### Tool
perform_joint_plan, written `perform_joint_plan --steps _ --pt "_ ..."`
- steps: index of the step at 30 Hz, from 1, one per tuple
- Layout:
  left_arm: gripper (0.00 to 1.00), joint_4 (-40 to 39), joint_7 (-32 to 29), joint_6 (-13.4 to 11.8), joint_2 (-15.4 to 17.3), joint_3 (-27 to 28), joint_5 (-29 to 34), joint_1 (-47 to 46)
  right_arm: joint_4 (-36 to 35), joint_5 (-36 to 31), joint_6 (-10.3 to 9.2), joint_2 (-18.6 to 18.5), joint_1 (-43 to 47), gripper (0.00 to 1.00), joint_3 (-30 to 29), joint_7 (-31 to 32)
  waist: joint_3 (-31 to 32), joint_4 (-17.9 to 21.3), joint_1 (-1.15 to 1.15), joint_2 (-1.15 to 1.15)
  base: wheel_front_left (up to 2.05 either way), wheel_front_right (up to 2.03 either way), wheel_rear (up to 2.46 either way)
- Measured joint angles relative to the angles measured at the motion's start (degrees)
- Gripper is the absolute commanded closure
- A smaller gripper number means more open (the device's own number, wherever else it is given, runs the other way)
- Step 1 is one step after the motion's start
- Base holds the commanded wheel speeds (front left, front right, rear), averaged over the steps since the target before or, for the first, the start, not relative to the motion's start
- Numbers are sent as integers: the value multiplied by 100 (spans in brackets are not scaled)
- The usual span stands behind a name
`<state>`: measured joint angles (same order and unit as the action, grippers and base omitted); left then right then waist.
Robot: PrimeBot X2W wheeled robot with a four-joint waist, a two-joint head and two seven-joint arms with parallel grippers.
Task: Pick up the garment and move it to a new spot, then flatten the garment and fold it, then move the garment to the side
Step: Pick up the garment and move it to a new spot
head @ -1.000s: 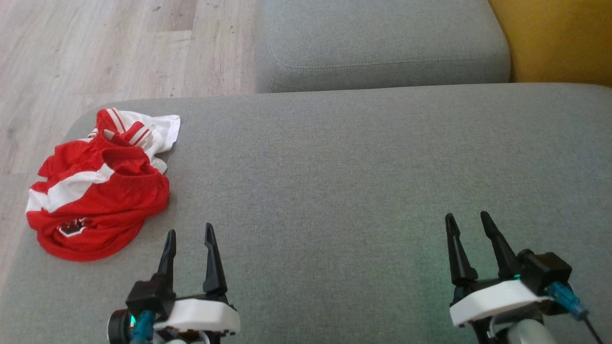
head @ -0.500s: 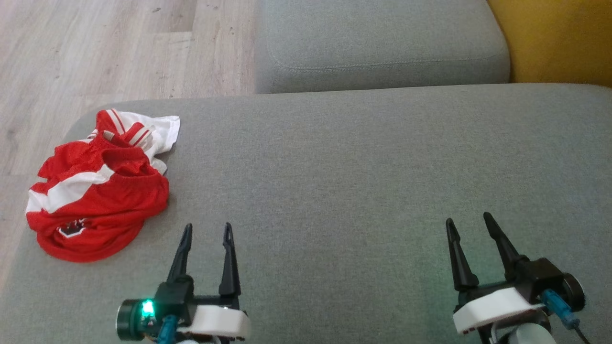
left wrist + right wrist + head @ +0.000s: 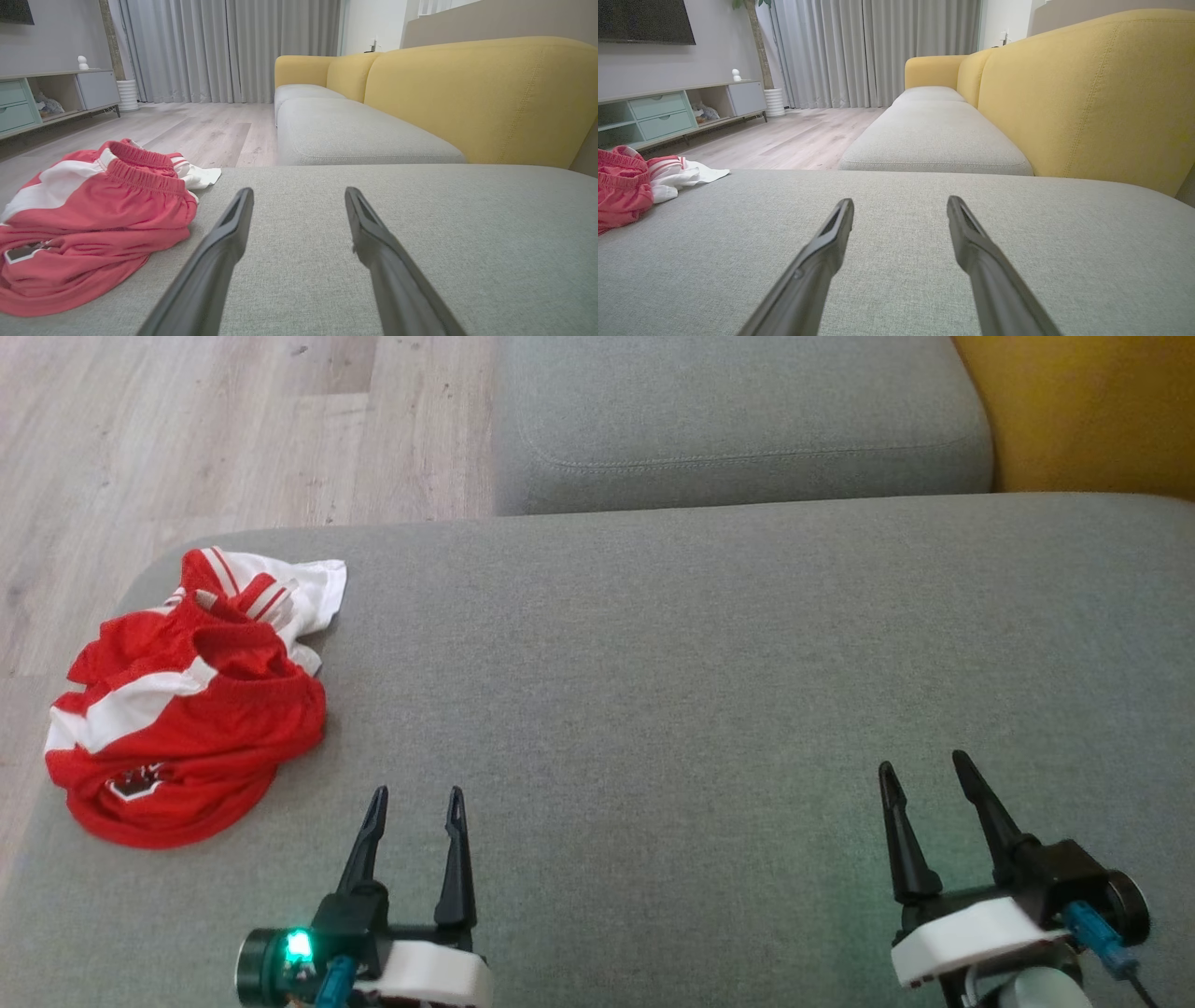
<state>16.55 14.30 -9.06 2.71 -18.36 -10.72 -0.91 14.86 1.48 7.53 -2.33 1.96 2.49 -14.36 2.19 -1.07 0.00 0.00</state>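
A crumpled red and white garment [image 3: 182, 709] lies at the left end of the grey cushion [image 3: 700, 691], near its edge. In the left wrist view the garment [image 3: 88, 219] sits left of my fingers, with an elastic waistband on top. My left gripper [image 3: 417, 795] hovers open and empty over the cushion, to the right of and nearer than the garment. Far to the right, my right gripper [image 3: 924, 765] is open and empty too. The right wrist view catches the garment [image 3: 626, 186] at its left edge.
A second grey cushion [image 3: 738, 420] lies beyond the first, with a yellow backrest [image 3: 1083, 411] to the right. Wooden floor [image 3: 187, 439] runs along the left past the cushion's edge. A low cabinet [image 3: 668, 112] and curtains stand across the room.
My left gripper has slid right and back toward me, away from the garment, and turned. The right gripper has shifted slightly. The garment lies as before.
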Motion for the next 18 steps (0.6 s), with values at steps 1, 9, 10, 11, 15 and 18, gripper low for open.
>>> perform_joint_plan --steps 1,9,10,11,15,18 --pt "0 4 0 0 0 0 0 -1 2 -2 0 0 0 0 -5 0 -5 -3 0 0 0 0 0" --pt "0 47 0 -64 -1 -2 13 -207 4 -5 0 -1 7 0 -152 0 -60 -357 0 0 0 0 0" --pt "0 55 1 -100 -3 5 19 -232 4 -5 0 -2 7 0 -165 0 -70 -439 0 0 0 0 0" --pt "0 55 8 -105 -2 16 20 -244 3 -7 0 -1 8 0 -167 -1 -81 -529 0 0 0 0 0" --pt "0 55 14 -153 -2 134 20 -242 0 -43 0 -1 5 0 -223 -1 -131 -954 0 0 0 0 0" --pt "0 18 14 -153 2 241 74 -241 -2 -91 0 -1 -2 0 -301 -1 -174 -1336 0 0 0 0 0"
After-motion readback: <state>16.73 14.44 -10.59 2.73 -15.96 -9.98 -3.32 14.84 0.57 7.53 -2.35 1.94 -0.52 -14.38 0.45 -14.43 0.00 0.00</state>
